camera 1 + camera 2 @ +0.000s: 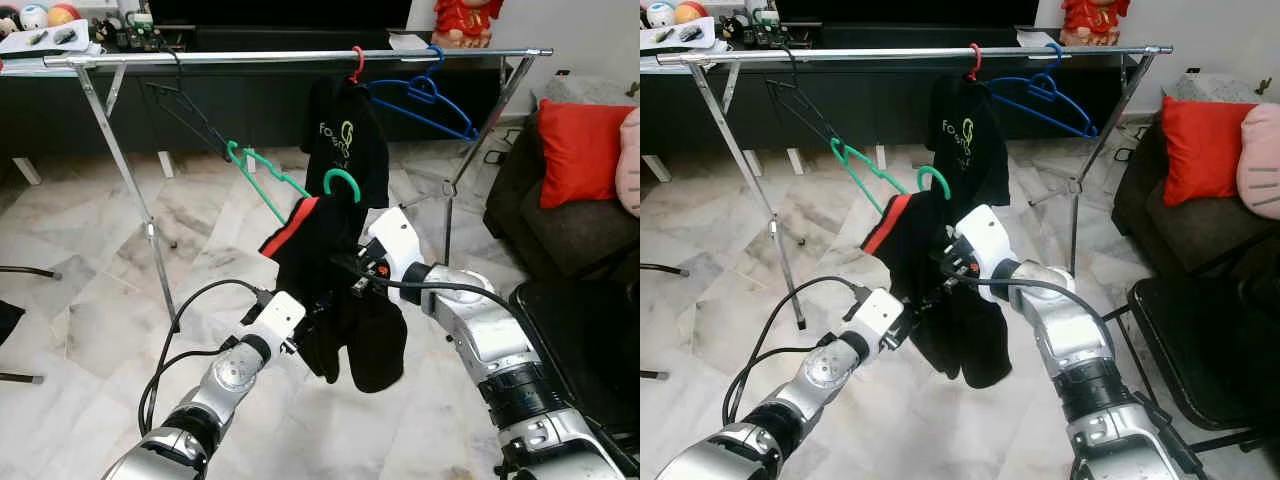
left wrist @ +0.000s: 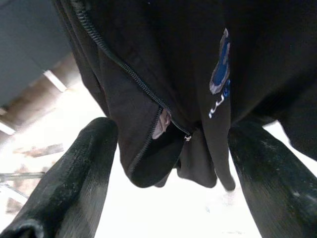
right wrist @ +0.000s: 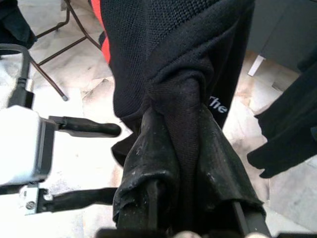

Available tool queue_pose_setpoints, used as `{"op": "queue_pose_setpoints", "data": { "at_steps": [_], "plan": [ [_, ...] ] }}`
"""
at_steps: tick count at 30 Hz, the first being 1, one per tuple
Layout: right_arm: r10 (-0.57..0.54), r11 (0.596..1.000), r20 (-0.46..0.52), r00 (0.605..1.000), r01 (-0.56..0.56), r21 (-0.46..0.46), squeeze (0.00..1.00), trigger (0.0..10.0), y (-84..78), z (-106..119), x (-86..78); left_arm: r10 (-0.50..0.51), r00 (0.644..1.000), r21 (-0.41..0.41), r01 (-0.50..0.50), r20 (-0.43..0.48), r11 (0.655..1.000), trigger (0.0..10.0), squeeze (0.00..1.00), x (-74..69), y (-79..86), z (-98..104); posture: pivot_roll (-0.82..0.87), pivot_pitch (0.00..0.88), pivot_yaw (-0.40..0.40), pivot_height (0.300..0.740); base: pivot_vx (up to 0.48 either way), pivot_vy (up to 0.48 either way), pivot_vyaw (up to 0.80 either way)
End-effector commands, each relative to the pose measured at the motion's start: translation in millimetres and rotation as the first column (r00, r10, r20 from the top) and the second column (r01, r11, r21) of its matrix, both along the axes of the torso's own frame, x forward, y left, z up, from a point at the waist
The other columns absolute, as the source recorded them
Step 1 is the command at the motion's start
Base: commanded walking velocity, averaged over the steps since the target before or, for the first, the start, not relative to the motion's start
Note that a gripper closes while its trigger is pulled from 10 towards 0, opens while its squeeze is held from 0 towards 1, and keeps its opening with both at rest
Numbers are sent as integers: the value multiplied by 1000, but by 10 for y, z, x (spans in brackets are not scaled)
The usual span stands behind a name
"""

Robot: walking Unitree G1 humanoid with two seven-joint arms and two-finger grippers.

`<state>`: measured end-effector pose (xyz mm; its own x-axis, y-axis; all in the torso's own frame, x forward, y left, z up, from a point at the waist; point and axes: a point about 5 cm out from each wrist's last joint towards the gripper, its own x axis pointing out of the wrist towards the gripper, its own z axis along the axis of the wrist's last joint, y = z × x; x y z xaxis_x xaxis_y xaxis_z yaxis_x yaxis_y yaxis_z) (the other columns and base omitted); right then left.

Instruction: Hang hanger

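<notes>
You're in a home living room: marble floor [image 1: 90, 300], dark sofa [image 1: 560, 215] with red cushion [image 1: 580, 150], long dark TV cabinet [image 1: 250, 100] against the wall, metal clothes rack [image 1: 300, 57] carrying hangers [image 1: 425, 100] and a shirt [image 1: 345, 140].

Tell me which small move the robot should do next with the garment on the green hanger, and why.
Probably raise the right gripper toward the rail. Its jaws are shut on the black garment, whose green hanger has its hook free, well below the rail. The left gripper, jaws open, sits at the garment's lower part, so it could steady the cloth.
</notes>
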<state>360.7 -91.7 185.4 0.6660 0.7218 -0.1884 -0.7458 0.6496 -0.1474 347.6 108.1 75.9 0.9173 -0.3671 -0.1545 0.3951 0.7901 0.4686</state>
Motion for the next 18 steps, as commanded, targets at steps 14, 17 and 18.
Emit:
{"op": "queue_pose_setpoints", "data": {
  "at_steps": [14,17,18],
  "plan": [
    [31,999,62,998,-31,11,0,0,58,219,-51,43,994,178,-60,100,982,10000,0,25,61,4,-43,145,-98,740,0,0,0],
    [32,999,61,998,-32,12,0,0,61,227,-59,59,992,194,-80,115,978,10000,0,27,75,1,-45,141,-97,740,0,0,0],
    [34,999,62,997,-35,13,0,0,66,232,-66,62,990,215,-88,125,973,10000,0,27,84,-3,-47,139,-96,740,0,0,0]
  ]
}}
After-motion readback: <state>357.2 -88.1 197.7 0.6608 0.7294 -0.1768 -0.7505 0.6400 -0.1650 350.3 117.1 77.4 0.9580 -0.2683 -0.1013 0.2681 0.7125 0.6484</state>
